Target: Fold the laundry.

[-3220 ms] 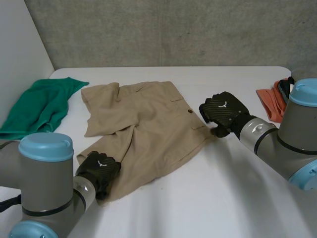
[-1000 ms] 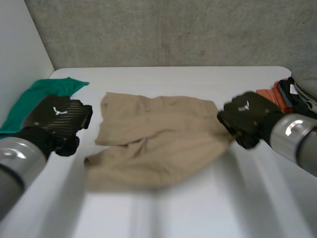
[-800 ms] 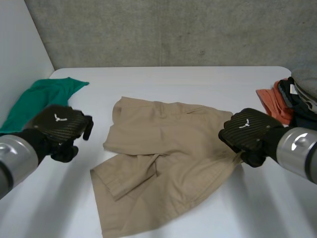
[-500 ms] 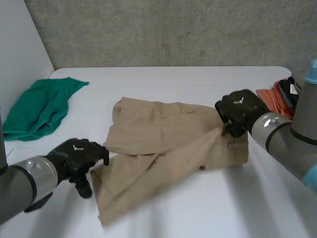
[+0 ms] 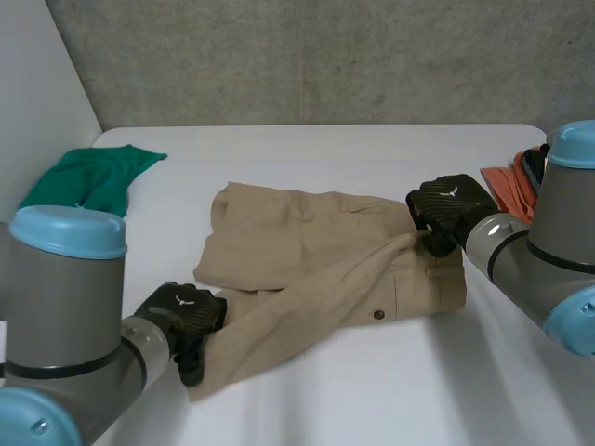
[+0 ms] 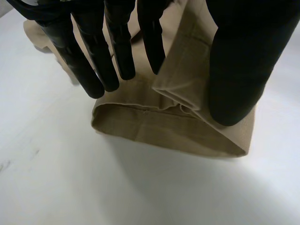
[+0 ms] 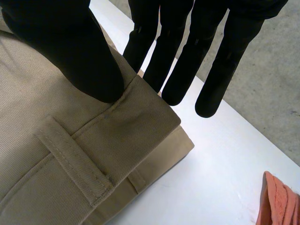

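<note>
Checking head view first: tan shorts [image 5: 316, 251] lie mid-desk [image 5: 372, 390], partly folded, with one leg pulled diagonally toward the near left. Left hand [image 5: 181, 316] sits at that leg's hem end, touching the cloth. Right hand [image 5: 446, 206] is at the waistband end, on the right side of the shorts. A green cloth [image 5: 88, 181] lies far left, well apart from the shorts. An orange cloth [image 5: 509, 190] lies at the desk's right edge, beyond the right arm.

Left wrist view: the hem of the shorts [image 6: 178, 131] is doubled over on the desk [image 6: 70, 178] under the left hand [image 6: 239, 61]. The thumb is down on top of the hem. The fingers [image 6: 89, 65] are straight, on the other side of a raised ridge of cloth. I read that as the hand opening to let go of the hem.

Right wrist view: the right hand [image 7: 70, 47] has its thumb pressed on the top of the waistband corner, just beside a belt loop [image 7: 72, 159]. The fingers [image 7: 183, 61] are straight, reaching past the corner's edge. That corner of the shorts [image 7: 56, 117] sits raised over a lower layer, so I call it pinched. The orange cloth [image 7: 279, 201] lies well apart on the desk [image 7: 220, 164].
</note>
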{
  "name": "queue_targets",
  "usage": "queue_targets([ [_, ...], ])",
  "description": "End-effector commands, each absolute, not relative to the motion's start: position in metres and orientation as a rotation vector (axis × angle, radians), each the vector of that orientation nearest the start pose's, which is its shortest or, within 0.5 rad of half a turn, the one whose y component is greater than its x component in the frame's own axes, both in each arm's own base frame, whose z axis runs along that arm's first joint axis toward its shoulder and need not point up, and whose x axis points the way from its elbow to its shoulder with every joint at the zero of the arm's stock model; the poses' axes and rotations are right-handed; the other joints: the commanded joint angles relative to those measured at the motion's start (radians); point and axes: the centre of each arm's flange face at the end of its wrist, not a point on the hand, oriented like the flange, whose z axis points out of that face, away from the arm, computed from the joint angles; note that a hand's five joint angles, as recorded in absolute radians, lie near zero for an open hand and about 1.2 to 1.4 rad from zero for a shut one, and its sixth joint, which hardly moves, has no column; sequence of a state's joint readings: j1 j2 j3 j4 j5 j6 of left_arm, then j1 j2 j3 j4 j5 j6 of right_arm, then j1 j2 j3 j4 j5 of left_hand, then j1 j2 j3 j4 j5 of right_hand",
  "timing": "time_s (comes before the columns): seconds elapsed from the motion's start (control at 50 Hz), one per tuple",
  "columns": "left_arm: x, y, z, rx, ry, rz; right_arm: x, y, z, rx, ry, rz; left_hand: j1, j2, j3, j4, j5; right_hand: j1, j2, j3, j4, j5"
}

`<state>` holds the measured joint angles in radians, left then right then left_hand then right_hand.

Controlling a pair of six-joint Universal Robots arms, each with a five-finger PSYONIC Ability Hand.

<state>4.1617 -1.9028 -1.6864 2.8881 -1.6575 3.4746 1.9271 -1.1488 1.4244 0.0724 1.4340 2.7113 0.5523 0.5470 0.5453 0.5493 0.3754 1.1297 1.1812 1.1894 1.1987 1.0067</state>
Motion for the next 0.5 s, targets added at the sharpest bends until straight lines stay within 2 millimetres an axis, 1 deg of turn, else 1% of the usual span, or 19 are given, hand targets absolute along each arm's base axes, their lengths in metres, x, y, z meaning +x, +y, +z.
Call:
queue_targets([
  [0.02,-0.263,-0.181,0.155,1.215,2.631,-1.323,0.257,-0.288,0.205,-1.073,2.281,-1.762,0.160,0.165,0.167,0.163,0.162,0.267,0.215,0.207,0.198,0.215],
  [0.06,-0.265,-0.178,0.155,1.236,2.642,-1.318,0.257,-0.287,0.205,-1.073,2.281,-1.762,0.251,0.256,0.258,0.254,0.253,0.267,0.215,0.207,0.198,0.215],
  [0.08,-0.267,-0.177,0.156,1.243,2.653,-1.327,0.256,-0.287,0.204,-1.073,2.285,-1.756,0.446,0.451,0.453,0.449,0.448,0.267,0.215,0.207,0.198,0.215],
  [0.1,-0.268,-0.176,0.156,1.246,2.657,-1.330,0.256,-0.287,0.203,-1.074,2.289,-1.756,0.587,0.593,0.594,0.590,0.590,0.267,0.215,0.207,0.198,0.215],
  [0.12,-0.268,-0.177,0.159,1.233,2.669,-1.344,0.255,-0.287,0.204,-1.075,2.291,-1.755,0.841,0.847,0.848,0.844,0.844,0.267,0.215,0.207,0.198,0.215],
  [0.16,-0.268,-0.179,0.163,1.209,2.674,-1.366,0.255,-0.285,0.204,-1.081,2.293,-1.750,0.844,0.849,0.851,0.847,0.846,0.267,0.215,0.207,0.198,0.215],
  [0.2,-0.265,-0.183,0.174,1.148,2.668,-1.417,0.253,-0.279,0.205,-1.119,2.305,-1.724,0.844,0.849,0.851,0.847,0.846,0.267,0.215,0.207,0.198,0.215],
  [0.24,-0.262,-0.183,0.183,1.121,2.662,-1.445,0.251,-0.270,0.207,-1.184,2.312,-1.688,0.844,0.849,0.851,0.847,0.846,0.267,0.215,0.207,0.198,0.215],
  [0.26,-0.257,-0.181,0.194,1.108,2.648,-1.468,0.246,-0.259,0.209,-1.286,2.318,-1.629,0.844,0.849,0.851,0.847,0.846,0.267,0.215,0.207,0.198,0.215],
  [0.3,-0.252,-0.175,0.202,1.135,2.630,-1.460,0.240,-0.245,0.208,-1.428,2.316,-1.541,0.844,0.849,0.851,0.847,0.846,0.267,0.215,0.207,0.198,0.215],
  [0.32,-0.247,-0.167,0.206,1.203,2.611,-1.406,0.232,-0.229,0.205,-1.581,2.315,-1.420,0.844,0.849,0.851,0.847,0.846,0.267,0.215,0.207,0.198,0.215],
  [0.36,-0.239,-0.158,0.207,1.299,2.593,-1.317,0.223,-0.215,0.201,-1.701,2.315,-1.295,0.844,0.849,0.851,0.847,0.846,0.267,0.215,0.207,0.198,0.215],
  [0.38,-0.232,-0.150,0.207,1.402,2.574,-1.223,0.214,-0.202,0.198,-1.817,2.292,-1.179,0.844,0.849,0.851,0.847,0.846,0.267,0.215,0.207,0.198,0.215],
  [0.44,-0.223,-0.141,0.207,1.519,2.565,-1.107,0.209,-0.195,0.197,-1.927,2.239,-1.156,0.844,0.849,0.851,0.847,0.846,0.267,0.215,0.207,0.198,0.215],
  [0.46,-0.218,-0.137,0.207,1.583,2.556,-1.043,0.211,-0.192,0.196,-1.934,2.220,-1.175,0.844,0.849,0.851,0.847,0.846,0.267,0.215,0.207,0.198,0.215],
  [0.5,-0.217,-0.135,0.207,1.621,2.553,-1.011,0.213,-0.191,0.193,-1.921,2.215,-1.186,0.844,0.849,0.851,0.847,0.846,0.267,0.215,0.207,0.198,0.215],
])
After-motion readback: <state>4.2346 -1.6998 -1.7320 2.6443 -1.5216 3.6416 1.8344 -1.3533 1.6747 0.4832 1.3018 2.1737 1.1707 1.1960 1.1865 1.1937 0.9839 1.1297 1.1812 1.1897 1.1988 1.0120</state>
